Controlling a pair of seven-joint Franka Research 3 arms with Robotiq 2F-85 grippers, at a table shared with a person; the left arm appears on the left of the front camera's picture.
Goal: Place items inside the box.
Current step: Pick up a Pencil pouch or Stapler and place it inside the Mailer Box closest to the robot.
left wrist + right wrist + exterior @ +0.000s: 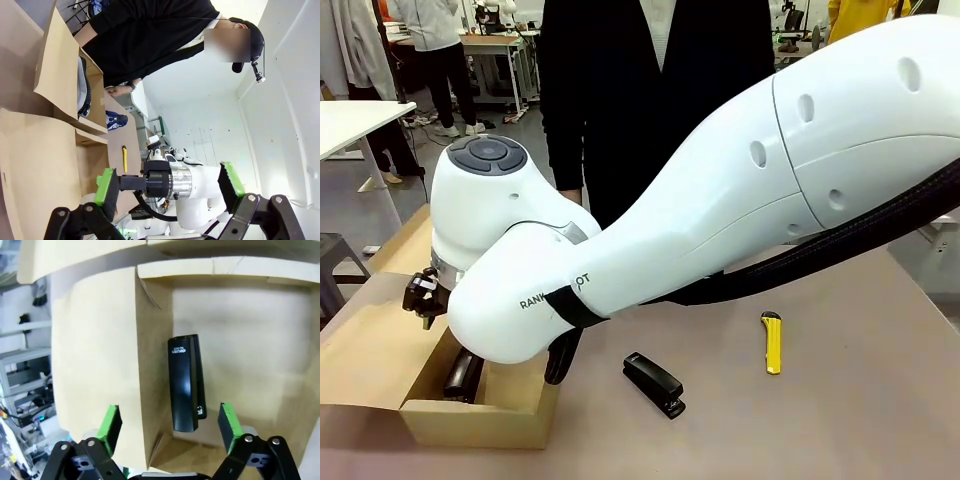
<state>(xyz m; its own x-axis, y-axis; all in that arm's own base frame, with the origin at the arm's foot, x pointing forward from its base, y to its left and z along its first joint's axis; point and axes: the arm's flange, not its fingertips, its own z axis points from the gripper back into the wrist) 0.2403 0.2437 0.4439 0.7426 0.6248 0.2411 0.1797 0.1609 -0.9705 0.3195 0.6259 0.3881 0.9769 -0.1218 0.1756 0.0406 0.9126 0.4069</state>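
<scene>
Across tan tabletop [860, 420], noted a person standing at far side. Found right gripper [170, 424] spread wide and empty above cardboard box [470, 425] at robot's left. Found one black oblong item [185, 385] lying flat on box floor beside inner wall, clear of both pads. Judged drop-off step complete. Next move called for straight lift clear of box walls, then reach for black stapler [655, 384] or yellow utility knife [772, 342], both lying outside on tabletop. Found left gripper [169, 182] likewise spread, holding nothing.
</scene>
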